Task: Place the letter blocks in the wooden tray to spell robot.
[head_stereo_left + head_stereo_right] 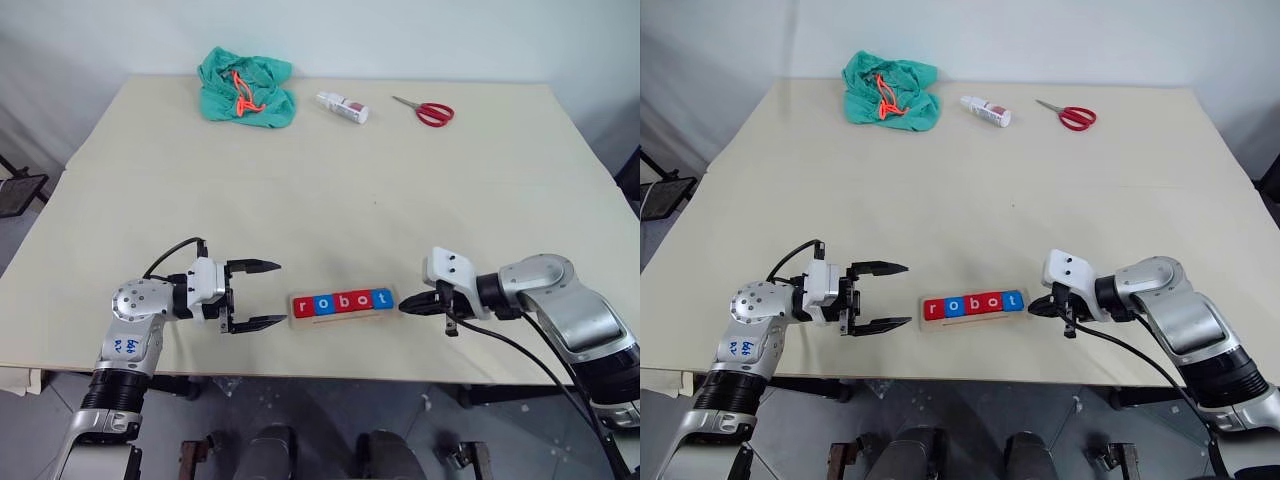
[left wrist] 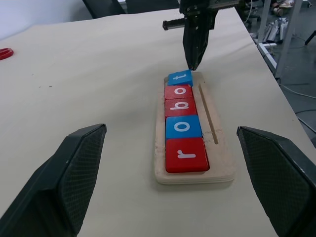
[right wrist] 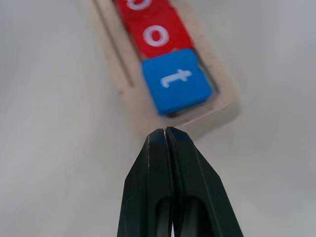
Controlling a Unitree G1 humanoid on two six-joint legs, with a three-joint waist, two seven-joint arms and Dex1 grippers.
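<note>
**Word spelled; final tile not fully seated**

Head view: wooden tray (image 1: 343,314) holds letter blocks (image 1: 342,302) reading "robot"; left gripper (image 1: 254,295) spread beside it.

Wrist views: right gripper (image 3: 166,130) pinched empty at the tray's end; "t" block (image 3: 177,81) tilted, likely needs seating.

Five small square red and blue letter blocks (image 1: 341,301) lie in a row in the long pale wooden tray (image 1: 301,318) at the near edge of the broad beige table (image 1: 330,190), between the open-fingered left gripper (image 1: 267,294) and the closed right gripper (image 1: 406,306).
</note>
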